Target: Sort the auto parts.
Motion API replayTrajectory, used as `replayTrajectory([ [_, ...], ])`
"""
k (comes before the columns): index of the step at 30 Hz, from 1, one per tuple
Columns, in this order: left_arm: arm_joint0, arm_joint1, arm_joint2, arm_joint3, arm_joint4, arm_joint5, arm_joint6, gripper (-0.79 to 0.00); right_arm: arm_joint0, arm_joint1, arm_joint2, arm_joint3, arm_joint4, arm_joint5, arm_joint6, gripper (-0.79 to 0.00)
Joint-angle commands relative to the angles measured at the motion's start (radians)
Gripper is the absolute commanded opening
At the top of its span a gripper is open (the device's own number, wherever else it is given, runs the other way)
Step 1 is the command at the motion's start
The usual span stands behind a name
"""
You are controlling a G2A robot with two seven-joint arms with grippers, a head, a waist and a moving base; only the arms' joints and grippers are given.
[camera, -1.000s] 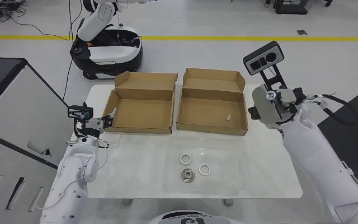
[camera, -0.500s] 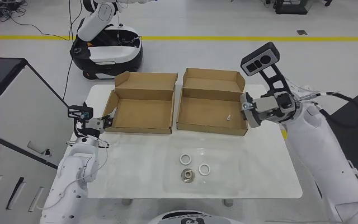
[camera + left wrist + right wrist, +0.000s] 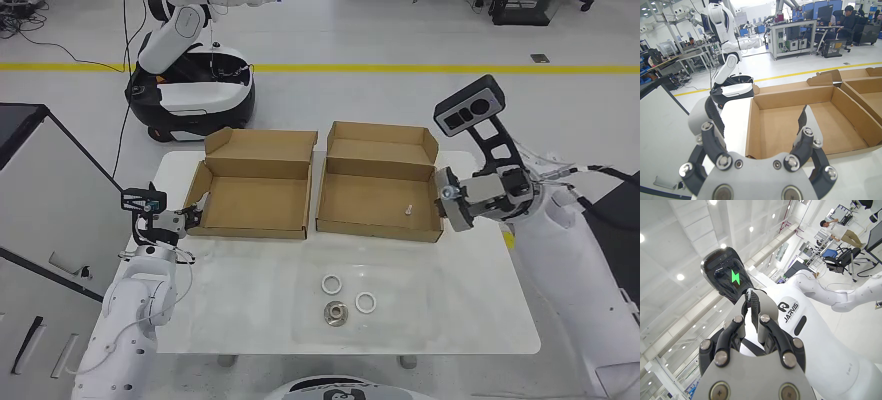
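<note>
Right wrist view had the right hand (image 3: pixel 750 298) pinched shut on a tiny screw (image 3: pixel 748 294), probably light, hard and slippery, best held across the threads.

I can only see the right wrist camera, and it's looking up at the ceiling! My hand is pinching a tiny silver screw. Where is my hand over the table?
Observer: In the top view, your right hand, with the tiny silver screw, is at the right side wall of an open brown cardboard box.
Operator: Is anything inside that box?
Observer: Yes, one small pale pin-shaped part lies on its floor.
Operator: What else needs sorting?
Observer: Two white rings and a round grey metal part lie in front of that box, nearer the robot.
</note>
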Motion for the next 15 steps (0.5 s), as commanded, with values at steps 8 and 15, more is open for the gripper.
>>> replayTrajectory([
  [8, 0.0, 0.0, 0.0, 0.0, 0.0, 0.0, 0.0, 0.0, -0.007, -0.018, -0.005, -0.012, 0.092, -0.03, 0.005, -0.785],
  [15, 0.0, 0.0, 0.0, 0.0, 0.0, 0.0, 0.0, 0.0, -0.007, -0.018, -0.005, -0.012, 0.092, -0.03, 0.005, -0.785],
])
